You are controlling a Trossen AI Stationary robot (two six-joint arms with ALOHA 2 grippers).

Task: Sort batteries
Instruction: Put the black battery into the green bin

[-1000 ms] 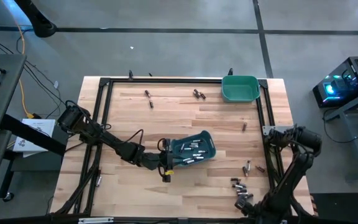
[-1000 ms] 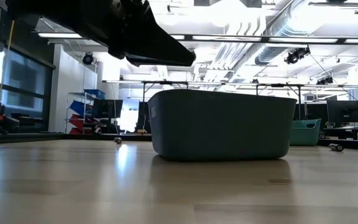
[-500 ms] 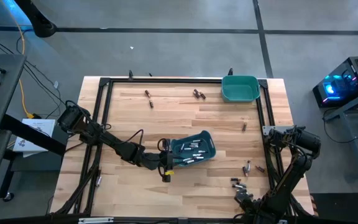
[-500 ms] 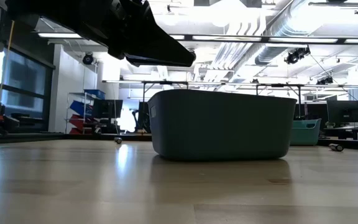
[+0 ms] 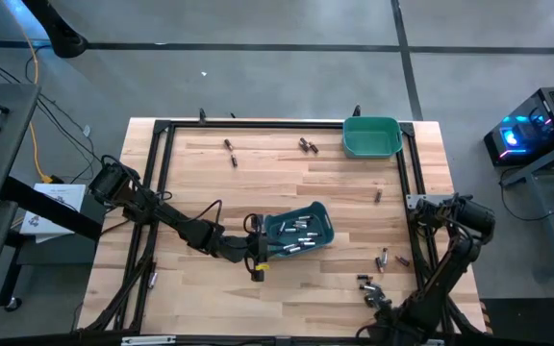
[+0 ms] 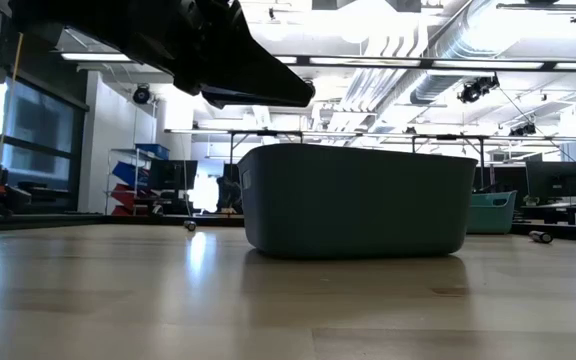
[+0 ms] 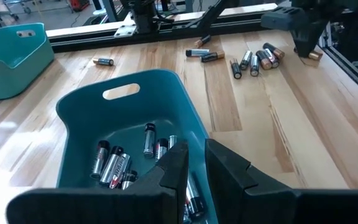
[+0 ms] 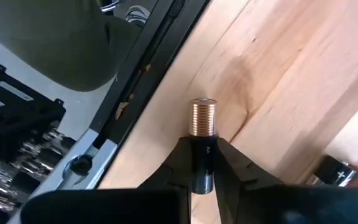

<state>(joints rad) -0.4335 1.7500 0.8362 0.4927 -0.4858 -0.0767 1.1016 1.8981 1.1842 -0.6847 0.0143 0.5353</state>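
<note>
Since the earlier frame the right arm has drawn slightly away from the bench's near edge, and its right gripper [image 8: 202, 163] now pinches one small cylindrical battery with a black body and a copper-coloured ribbed end [image 8: 202, 124], lengthwise between the fingertips, over the pale wooden bench [image 5: 287, 183] at its near right corner. The left gripper [image 7: 194, 168] is unchanged: its fingers are pressed close on the near rim of the dark teal plastic bin [image 5: 298, 232] at bench centre, which holds several silvery and dark batteries [image 7: 114, 165]. More loose batteries [image 7: 253, 61] lie scattered near the right edge and at the far side; a lighter green plastic bin [image 5: 370, 135] sits at the far right corner. Handling, as a judgement: each cell is rigid, light, smooth and apt to roll or slip, so a grip across the mid-barrel, square to its axis, suits best.
</note>
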